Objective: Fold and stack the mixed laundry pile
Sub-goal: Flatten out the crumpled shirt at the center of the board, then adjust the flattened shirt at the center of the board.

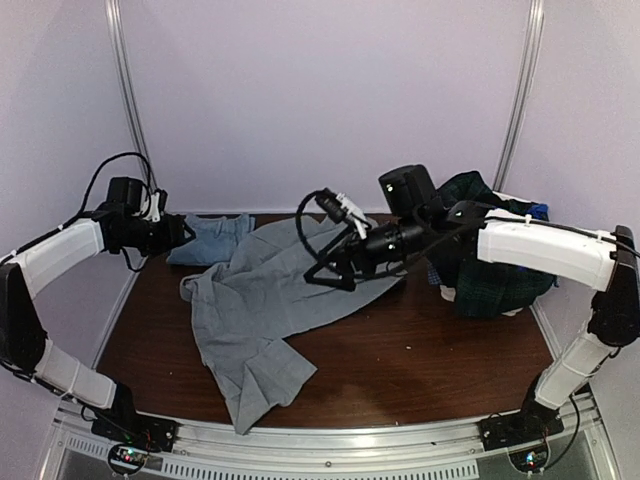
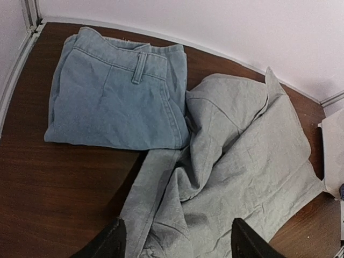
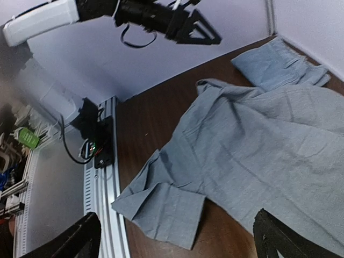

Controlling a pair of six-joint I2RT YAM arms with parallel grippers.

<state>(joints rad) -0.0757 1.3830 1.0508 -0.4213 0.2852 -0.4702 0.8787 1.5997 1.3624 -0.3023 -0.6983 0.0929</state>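
So the mixed laundry pile [image 1: 495, 295] sits heaped to the right of your right end effector [image 1: 328, 280], and one grey shirt [image 1: 270, 300] lies loose on the tabletop [image 1: 420, 350] under both end effectors, ready for folding by the look of it. Both stand spread and empty, the left end effector [image 2: 174, 242] beside the one folded denim piece [image 2: 115, 102]; next, pinch a sleeve or hem and fold inward.

Dark wood tbl [image 1: 430, 350], pale lilac walls [image 1: 320, 90], alu rails [image 1: 330, 432].
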